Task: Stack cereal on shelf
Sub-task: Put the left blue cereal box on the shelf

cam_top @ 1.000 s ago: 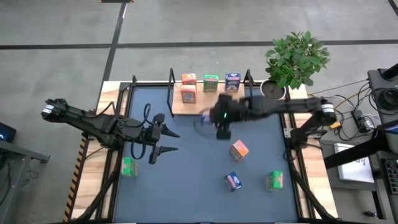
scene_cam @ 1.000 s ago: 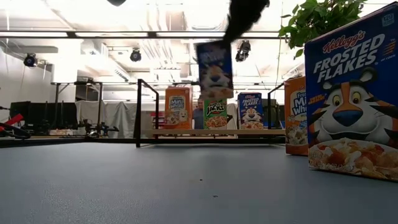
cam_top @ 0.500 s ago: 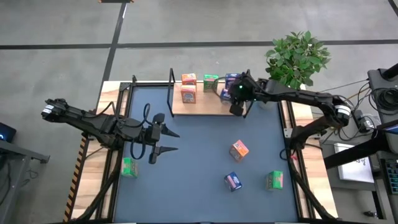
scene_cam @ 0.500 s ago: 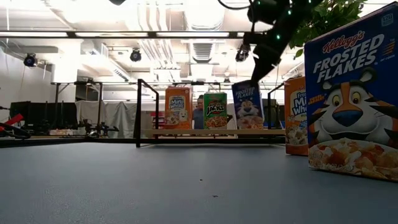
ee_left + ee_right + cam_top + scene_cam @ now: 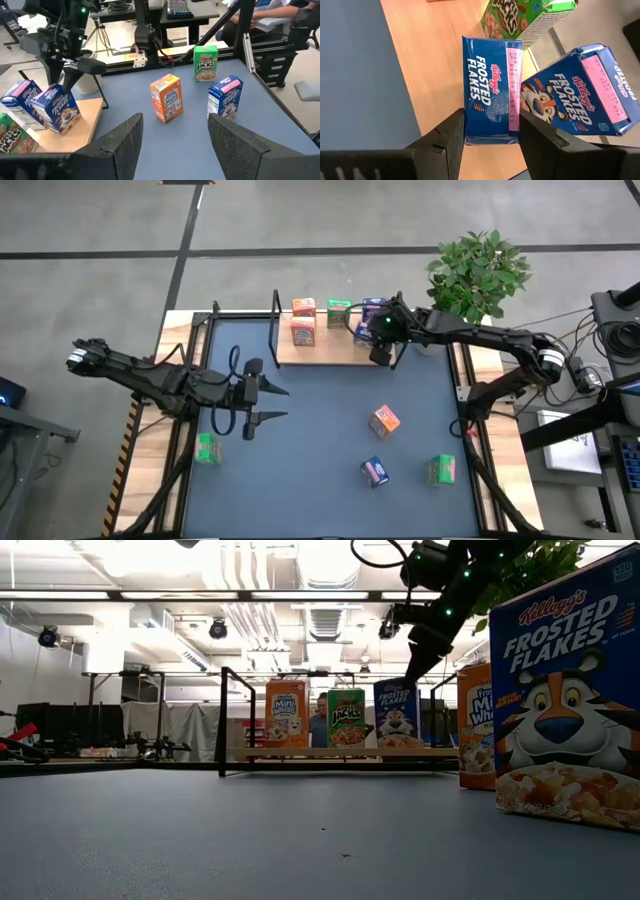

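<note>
one blue frosted flakes box (image 5: 490, 92) sits on the shelf (image 5: 325, 352), clamped by its broad faces in the right hand (image 5: 381, 340), just ahead of another blue box (image 5: 585, 95). judged light, stiff, crushable card; this grip suits. left hand (image 5: 262, 402) gapes empty over the table (image 5: 310, 450).

A grey concrete floor (image 5: 300, 220) surrounds the dark blue-grey tabletop (image 5: 320, 430). A green potted plant (image 5: 478, 275) stands beside it. White ceiling ducts (image 5: 250, 580) and spotlights (image 5: 217, 629) hang overhead.
</note>
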`<state>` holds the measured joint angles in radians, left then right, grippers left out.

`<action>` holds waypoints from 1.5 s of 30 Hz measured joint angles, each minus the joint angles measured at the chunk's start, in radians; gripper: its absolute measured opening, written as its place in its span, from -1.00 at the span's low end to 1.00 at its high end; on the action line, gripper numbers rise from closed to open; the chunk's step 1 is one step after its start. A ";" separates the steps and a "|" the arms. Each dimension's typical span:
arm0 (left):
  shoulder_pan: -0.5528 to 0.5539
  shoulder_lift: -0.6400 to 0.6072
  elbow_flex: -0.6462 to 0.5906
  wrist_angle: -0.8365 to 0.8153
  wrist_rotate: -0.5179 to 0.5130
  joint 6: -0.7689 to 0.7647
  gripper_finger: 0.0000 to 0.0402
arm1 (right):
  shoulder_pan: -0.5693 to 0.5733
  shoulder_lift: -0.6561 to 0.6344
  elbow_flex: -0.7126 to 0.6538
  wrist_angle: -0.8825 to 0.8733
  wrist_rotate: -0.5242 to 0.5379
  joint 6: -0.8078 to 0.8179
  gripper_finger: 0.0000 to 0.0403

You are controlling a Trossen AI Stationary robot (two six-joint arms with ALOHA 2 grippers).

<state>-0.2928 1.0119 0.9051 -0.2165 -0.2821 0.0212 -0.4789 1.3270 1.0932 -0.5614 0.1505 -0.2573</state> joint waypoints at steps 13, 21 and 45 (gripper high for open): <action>0.000 0.000 0.000 0.000 0.000 0.000 0.04 | -0.002 0.003 0.084 -0.016 0.007 0.027 -0.07; 0.000 0.000 0.000 0.000 0.000 0.000 0.04 | -0.002 0.011 0.068 -0.029 -0.023 0.076 -0.07; 0.000 0.000 0.000 -0.001 0.001 0.000 0.04 | -0.002 0.042 0.056 -0.033 -0.019 0.153 -0.03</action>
<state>-0.2928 1.0119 0.9054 -0.2173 -0.2810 0.0212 -0.4808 1.3693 1.1492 -0.5945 0.1314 -0.1041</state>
